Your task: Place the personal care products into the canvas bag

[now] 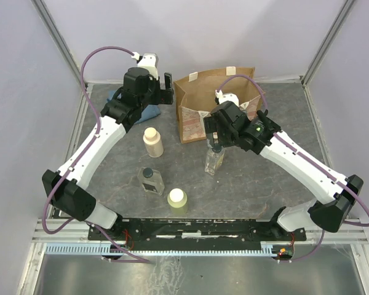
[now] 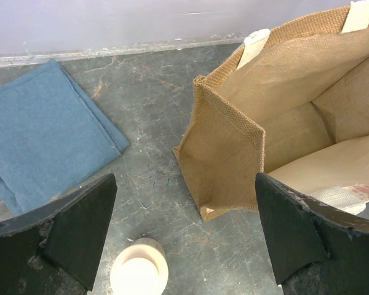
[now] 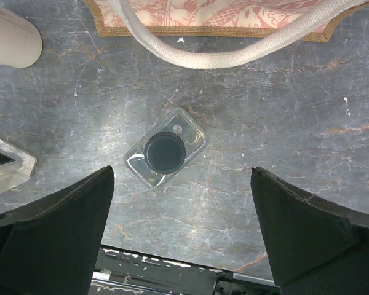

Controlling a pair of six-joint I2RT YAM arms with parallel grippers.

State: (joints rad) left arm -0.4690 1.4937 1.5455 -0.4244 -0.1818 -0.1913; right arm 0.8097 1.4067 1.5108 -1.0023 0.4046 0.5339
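The canvas bag point(image 1: 204, 98) stands open at the back middle; its tan rim and inside also show in the left wrist view point(image 2: 234, 132). A beige bottle point(image 1: 152, 141), a clear dark-capped bottle point(image 1: 151, 180) and a pale yellow jar point(image 1: 177, 198) stand in front of it. A second clear bottle point(image 1: 213, 160) stands under my right gripper point(image 1: 214, 140). That gripper point(image 3: 181, 236) is open and hovers above the bottle's dark cap point(image 3: 165, 153). My left gripper point(image 1: 164, 91) is open and empty beside the bag's left corner point(image 2: 184, 246), above the beige bottle's cream cap point(image 2: 139, 270).
A folded blue cloth point(image 2: 43, 135) lies left of the bag, partly under my left arm point(image 1: 141, 112). The bag's cream rope handle point(image 3: 234, 56) hangs onto the table by its patterned side. Metal frame posts and walls ring the table.
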